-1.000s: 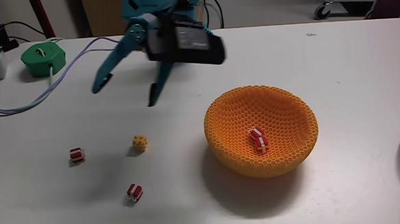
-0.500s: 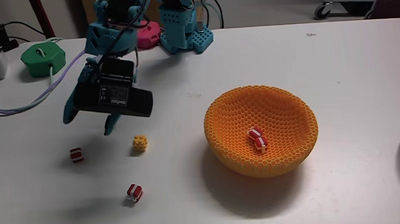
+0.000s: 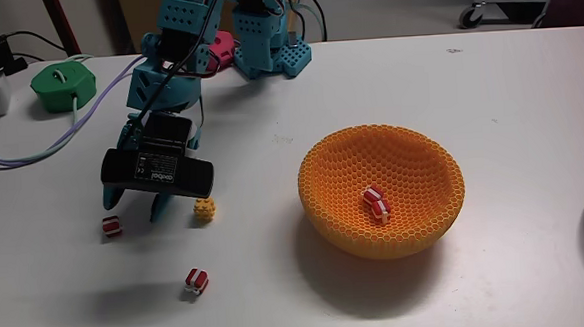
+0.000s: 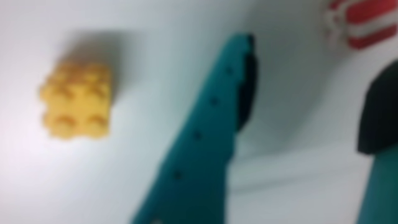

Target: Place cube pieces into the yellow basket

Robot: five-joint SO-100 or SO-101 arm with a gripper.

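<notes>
Your yellow basket [image 3: 381, 189] sits right of centre in the fixed view, on the white tabletop [image 3: 509, 92]. It holds two red-and-white striped cubes [image 3: 376, 203], low on the inner wall.

Your pincer [image 3: 132, 205] hangs low at centre left, fingers spread and empty. A third striped cube [image 3: 112, 227] lies just beside its left finger, the yellow cube [image 3: 205, 208] just right of the other finger. A fourth striped cube [image 3: 196, 281] lies lower, apart.

In the wrist view, blurred: yellow cube [image 4: 76, 99] left of the teal finger [image 4: 211, 130], striped cube [image 4: 362, 23] at upper right.
</notes>
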